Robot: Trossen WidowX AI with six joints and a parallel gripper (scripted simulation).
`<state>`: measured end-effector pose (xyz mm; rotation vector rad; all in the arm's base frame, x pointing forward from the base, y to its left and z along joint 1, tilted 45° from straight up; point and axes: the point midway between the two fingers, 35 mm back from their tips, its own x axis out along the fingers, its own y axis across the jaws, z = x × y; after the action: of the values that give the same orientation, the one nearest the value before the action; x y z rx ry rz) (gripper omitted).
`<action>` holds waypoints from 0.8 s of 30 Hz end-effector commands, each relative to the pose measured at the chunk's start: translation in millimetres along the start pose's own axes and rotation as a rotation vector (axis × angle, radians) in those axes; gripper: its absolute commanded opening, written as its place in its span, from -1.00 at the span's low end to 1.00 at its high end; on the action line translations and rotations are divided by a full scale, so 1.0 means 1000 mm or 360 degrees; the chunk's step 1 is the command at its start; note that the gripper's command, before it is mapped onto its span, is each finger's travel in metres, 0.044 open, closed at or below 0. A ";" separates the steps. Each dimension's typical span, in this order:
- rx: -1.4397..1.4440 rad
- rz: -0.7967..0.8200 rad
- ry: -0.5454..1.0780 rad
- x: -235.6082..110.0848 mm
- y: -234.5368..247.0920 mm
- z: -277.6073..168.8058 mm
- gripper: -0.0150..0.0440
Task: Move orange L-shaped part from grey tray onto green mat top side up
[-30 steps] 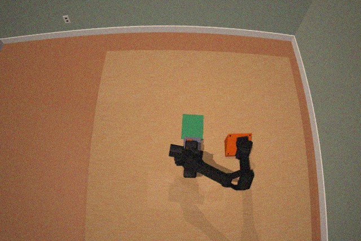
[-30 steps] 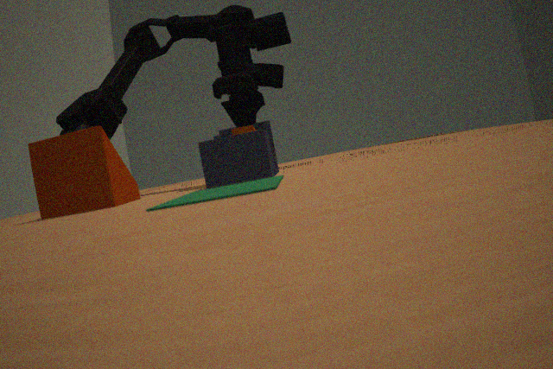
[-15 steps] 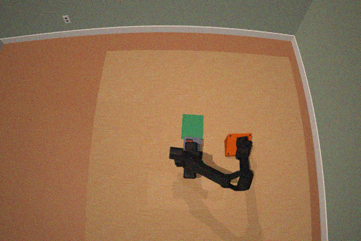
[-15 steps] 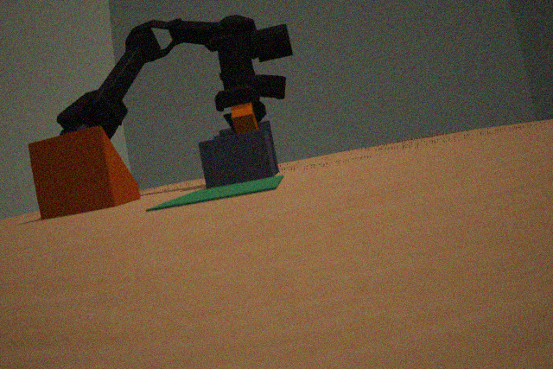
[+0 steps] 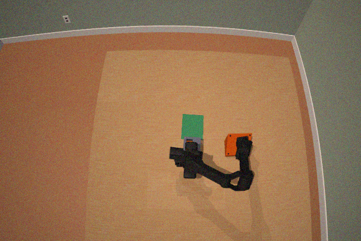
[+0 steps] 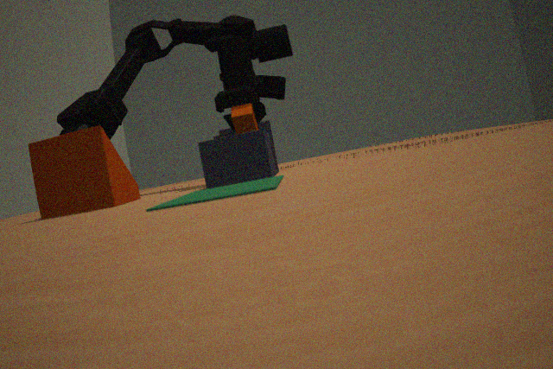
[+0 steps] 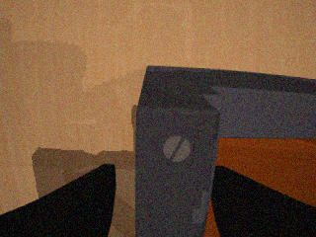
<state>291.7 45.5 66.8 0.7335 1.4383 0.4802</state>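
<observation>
The orange part is tilted in the grey tray. In the exterior view its end on the mat side stands up above the tray's rim. My gripper points down over the tray's other end, open, with nothing held between its fingers. In the wrist view the tray's end wall shows between the fingers and the right finger is over the orange part. Its fingertip contact is hidden. The green mat is bare, beside the tray.
The orange base block under the arm stands to one side of the tray. The arm's links arch from it over to the tray. A slotted screw head shows on the tray's end wall.
</observation>
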 end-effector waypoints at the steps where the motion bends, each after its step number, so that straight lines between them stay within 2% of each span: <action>1: 0.0000 0.0000 0.0000 0.000 0.000 0.000 0.12; 16: 0.0013 -0.0003 0.0008 -0.015 0.010 -0.001 0.12; 19: 0.0015 -0.0013 0.0006 -0.036 0.006 0.002 0.12; 24: 0.0016 -0.0011 0.0009 -0.098 -0.001 0.000 0.12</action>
<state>286.6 8.4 108.8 0.7395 1.4605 0.4742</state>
